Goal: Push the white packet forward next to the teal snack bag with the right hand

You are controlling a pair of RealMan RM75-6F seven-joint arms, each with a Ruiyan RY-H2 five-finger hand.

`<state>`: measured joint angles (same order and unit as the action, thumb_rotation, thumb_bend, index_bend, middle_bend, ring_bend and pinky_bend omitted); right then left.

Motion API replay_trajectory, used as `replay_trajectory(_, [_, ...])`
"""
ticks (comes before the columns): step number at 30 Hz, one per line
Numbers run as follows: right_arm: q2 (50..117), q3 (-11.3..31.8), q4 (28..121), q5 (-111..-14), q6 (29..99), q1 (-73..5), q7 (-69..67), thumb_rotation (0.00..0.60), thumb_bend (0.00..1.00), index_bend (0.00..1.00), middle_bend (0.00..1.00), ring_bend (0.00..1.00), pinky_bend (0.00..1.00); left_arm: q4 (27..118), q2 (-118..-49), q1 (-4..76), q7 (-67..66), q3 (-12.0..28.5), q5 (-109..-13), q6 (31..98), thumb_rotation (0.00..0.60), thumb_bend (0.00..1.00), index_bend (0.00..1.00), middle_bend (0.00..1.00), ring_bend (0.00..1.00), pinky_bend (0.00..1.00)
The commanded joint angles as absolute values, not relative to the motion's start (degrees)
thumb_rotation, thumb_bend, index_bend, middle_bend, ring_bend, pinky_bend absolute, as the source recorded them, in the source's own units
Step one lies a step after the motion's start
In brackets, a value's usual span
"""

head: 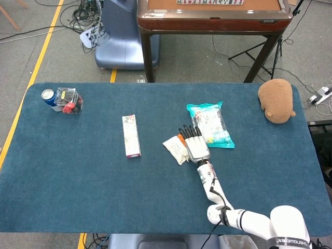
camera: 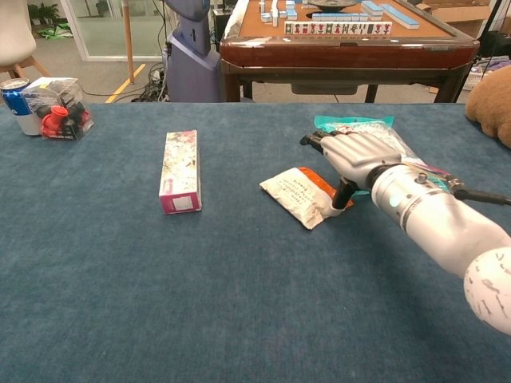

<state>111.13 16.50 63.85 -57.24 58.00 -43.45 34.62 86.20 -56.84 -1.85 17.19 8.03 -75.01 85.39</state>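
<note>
I have my right robot hand (head: 194,145) (camera: 350,155) low over the middle of the blue counter (head: 78,176) (camera: 160,303), palm down with its fingers held out straight and close together, holding nothing. The thumb reaches down to the right end of the white packet (head: 175,148) (camera: 298,196) and looks to be touching it, though I cannot be sure of the contact. The packet lies flat at an angle, an orange part showing on its far side under my fingers. The teal snack bag (head: 211,124) (camera: 359,125) lies just beyond and to the right of the packet, with my hand over its near left edge, so I cannot tell whether the two touch. My left robot hand shows in neither view.

To the left, well apart, lies a narrow pink-ended box (head: 131,136) (camera: 180,171). At the far left corner stand a blue can (head: 49,96) (camera: 15,102) and a clear box (head: 68,100) (camera: 57,107) beside it. A brown plush toy (head: 276,100) (camera: 490,96) sits at the far right.
</note>
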Motion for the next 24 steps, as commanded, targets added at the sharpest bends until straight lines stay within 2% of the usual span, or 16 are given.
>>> replay_trajectory(1, [111.8,16.9,63.4,-57.1,58.1,-44.0,34.7,0.6,0.0,0.08,0.02,0.0,0.08,86.2,-56.8,-1.9,17.5,8.1,-75.0,85.4,0.6,0.2,0.29,0.31,0.21,0.41])
replay_trajectory(17, [115.4,21.4,58.9,-53.2,56.7,-48.1,34.4,0.6,0.0,0.08,0.02,0.0,0.08,85.7,-56.8,-2.1,18.3,7.9,-75.0,85.2,0.6,0.2,0.3,0.31,0.21,0.41])
replay_trajectory(24, [114.7,21.6,60.0,-53.5,57.2,-48.3,33.3,0.6,0.0,0.08,0.02,0.0,0.08,85.8,-56.7,-2.2,18.1,7.9,-75.1,85.5,0.6,0.2,0.3,0.31,0.21,0.41])
